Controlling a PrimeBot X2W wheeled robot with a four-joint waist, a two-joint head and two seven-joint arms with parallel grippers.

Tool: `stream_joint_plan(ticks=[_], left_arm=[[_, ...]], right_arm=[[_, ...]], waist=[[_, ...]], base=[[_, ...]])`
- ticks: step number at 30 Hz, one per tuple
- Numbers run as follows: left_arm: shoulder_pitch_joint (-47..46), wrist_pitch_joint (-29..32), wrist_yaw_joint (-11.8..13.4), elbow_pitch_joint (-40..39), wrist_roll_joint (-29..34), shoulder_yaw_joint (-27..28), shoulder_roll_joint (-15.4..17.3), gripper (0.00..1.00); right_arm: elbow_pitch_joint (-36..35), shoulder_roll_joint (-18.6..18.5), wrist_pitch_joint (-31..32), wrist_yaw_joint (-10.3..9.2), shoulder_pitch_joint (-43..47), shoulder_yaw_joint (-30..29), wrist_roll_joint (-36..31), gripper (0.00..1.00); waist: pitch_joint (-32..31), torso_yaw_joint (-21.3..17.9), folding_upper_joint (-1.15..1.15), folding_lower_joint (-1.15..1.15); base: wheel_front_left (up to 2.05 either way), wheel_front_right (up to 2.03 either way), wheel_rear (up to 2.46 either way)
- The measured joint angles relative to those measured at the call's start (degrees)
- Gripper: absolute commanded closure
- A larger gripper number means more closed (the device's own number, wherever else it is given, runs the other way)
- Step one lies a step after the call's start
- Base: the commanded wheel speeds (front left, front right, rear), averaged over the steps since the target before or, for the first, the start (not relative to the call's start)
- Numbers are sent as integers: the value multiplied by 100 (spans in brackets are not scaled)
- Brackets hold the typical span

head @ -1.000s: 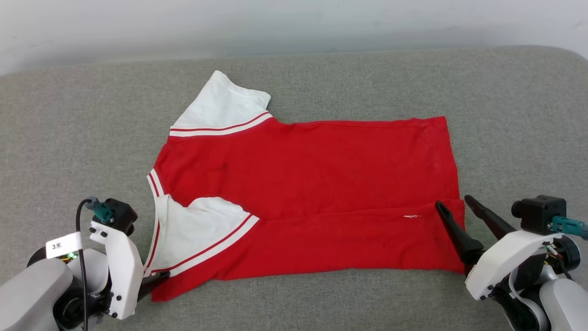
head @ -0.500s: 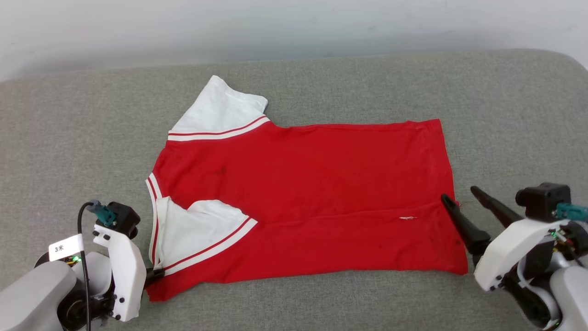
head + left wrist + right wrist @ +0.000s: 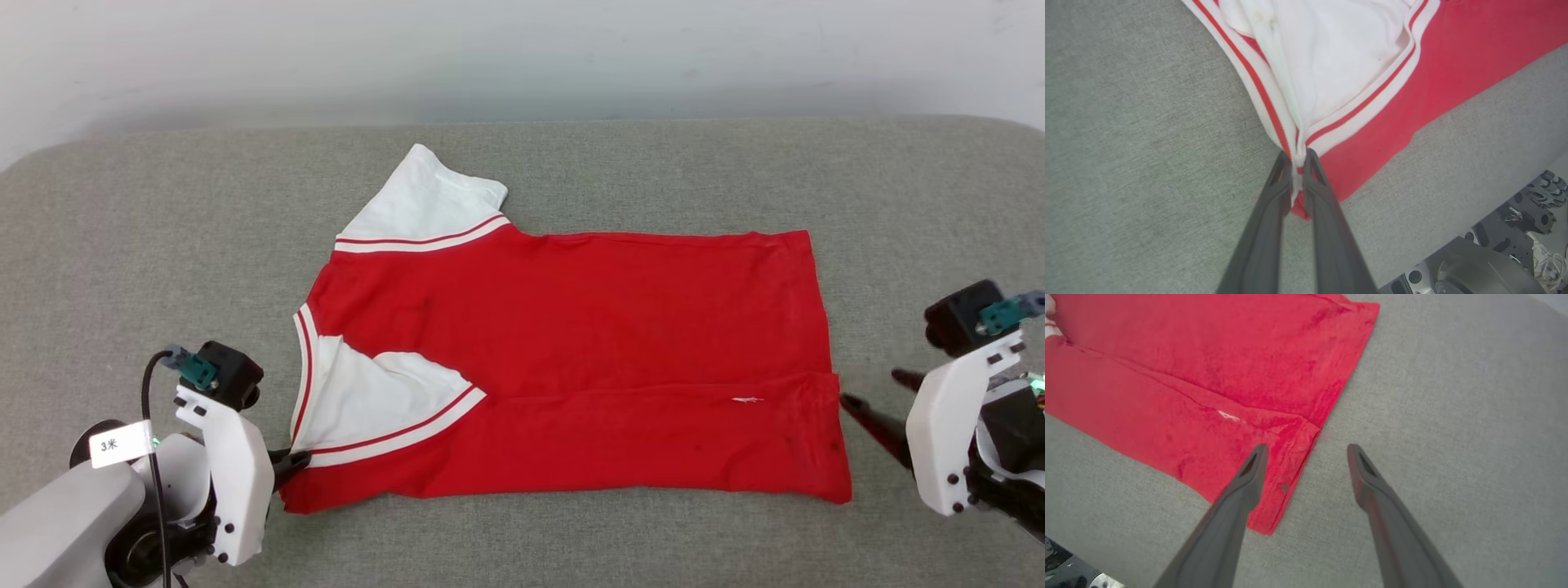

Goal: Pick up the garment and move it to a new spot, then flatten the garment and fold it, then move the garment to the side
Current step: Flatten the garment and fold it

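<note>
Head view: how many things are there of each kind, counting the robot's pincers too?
shirt: 1
pincers: 2 (left pincer, right pincer)
grey cushion: 1
Total: 4

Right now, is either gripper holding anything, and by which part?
The left gripper pinches the garment at the near corner where its striped trims meet. The right gripper is open, holding nothing.

white tag [image 3: 121, 443] on the left arm [image 3: 69, 518], marked "3米"
</note>
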Motion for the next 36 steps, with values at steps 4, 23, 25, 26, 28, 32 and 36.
stream_joint_plan(ticks=[4,23,25,26,28,32,36], left_arm=[[-2,-24,55,-163,65,-5,-5,100],[-99,-153,125,-323,258,-24,-109,100],[-99,-168,130,-307,261,-27,-110,100],[-99,-176,130,-300,261,-27,-110,100],[-97,-186,132,-286,258,-30,-112,100],[-75,-200,155,-253,219,-30,-109,100],[18,-252,190,-226,202,-35,-98,100]], right_arm=[[-15,-149,747,0,-3,175,194,0],[958,38,928,-12,5,911,-107,0],[1027,54,836,-13,-9,956,-92,0],[1059,62,800,-13,-29,983,-74,0],[1103,64,728,-21,-56,1043,-23,0],[1152,108,471,-35,-81,1122,86,100],[1180,174,177,0,-101,1144,105,100]], waist=[[39,70,0,0],[430,303,0,0],[443,296,0,-1],[445,289,0,-1],[440,274,0,-1],[385,233,0,0],[271,195,0,0]], base=[[0,0,0],[0,0,0],[0,0,0],[0,0,0],[0,0,0],[0,0,0],[0,0,0]])
